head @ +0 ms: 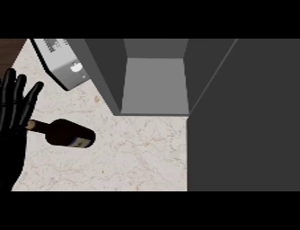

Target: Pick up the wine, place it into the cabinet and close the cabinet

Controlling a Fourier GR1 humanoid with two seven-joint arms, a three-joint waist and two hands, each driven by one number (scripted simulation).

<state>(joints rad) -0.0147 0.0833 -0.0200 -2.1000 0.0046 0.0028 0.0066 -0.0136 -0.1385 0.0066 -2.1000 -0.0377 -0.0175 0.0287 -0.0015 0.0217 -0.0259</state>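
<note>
One wine bottle — neck behind robot hand

Pale marble counter, dark wood strip top left, silver appliance w/ logo by it.

The dark wine bottle stands upright, its neck touching the left hand fingers, below the open grey cabinet.

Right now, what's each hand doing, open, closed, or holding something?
Left hand: open, fingers straight, beside the wine bottle's neck, holding nothing.
Right hand: not in view.
</note>
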